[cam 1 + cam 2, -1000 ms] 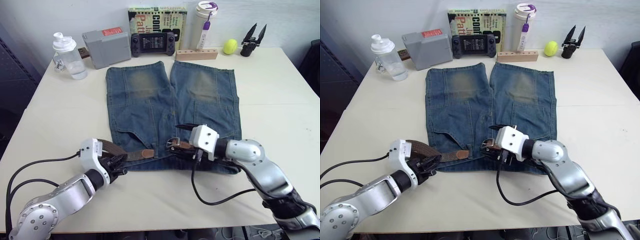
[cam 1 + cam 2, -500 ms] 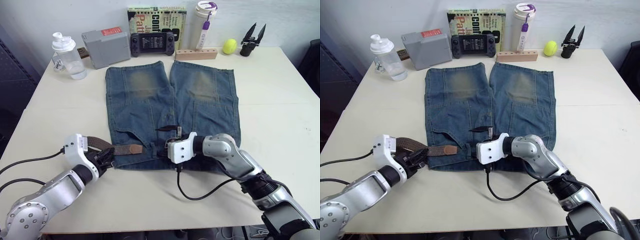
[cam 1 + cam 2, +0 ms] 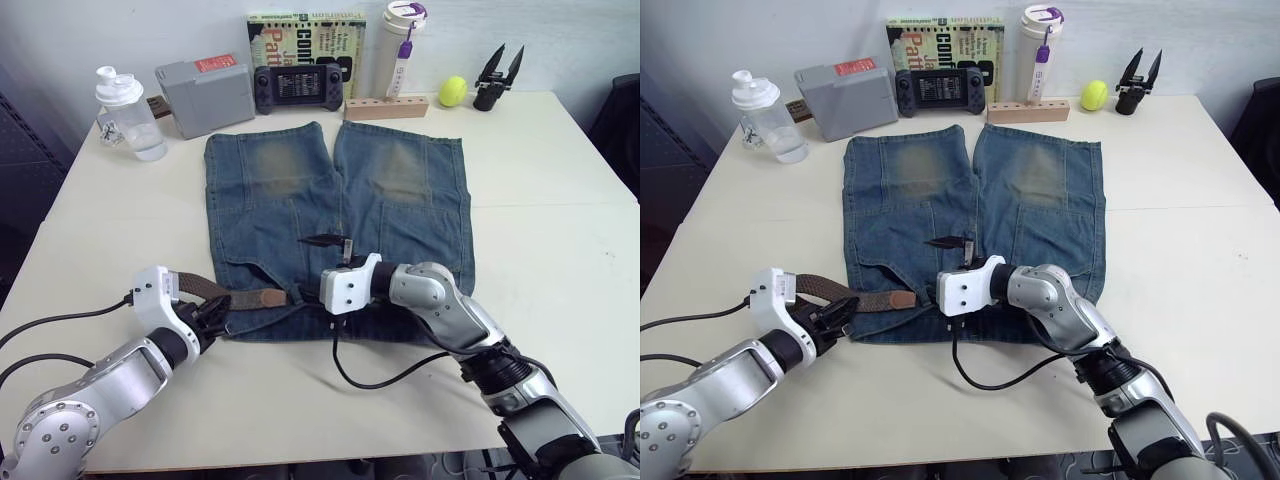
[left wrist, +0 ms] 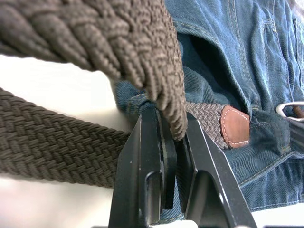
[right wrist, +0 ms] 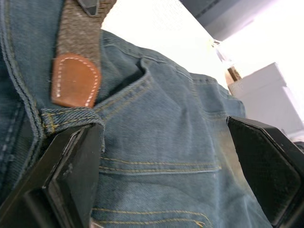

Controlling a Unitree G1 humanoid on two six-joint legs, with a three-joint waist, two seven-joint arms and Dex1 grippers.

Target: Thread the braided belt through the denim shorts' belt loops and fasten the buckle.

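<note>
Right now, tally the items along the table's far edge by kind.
Bottles: 2, clear shaker bottle, white tumbler
Grey box: 1
Black game console: 1
Book: 1
Wooden block: 1
Yellow ball: 1
Black spare gripper: 1
Total: 8

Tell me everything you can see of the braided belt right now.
The braided belt is a dark brown woven strap with a tan stitched leather tip. It lies flat along the waistband at the near edge of the denim shorts, its tip pointing toward the open right pincer. Its other end curves off the shorts' corner over the table, where the left pincer is shut on it. A silver buckle edge shows beyond the tip.
</note>
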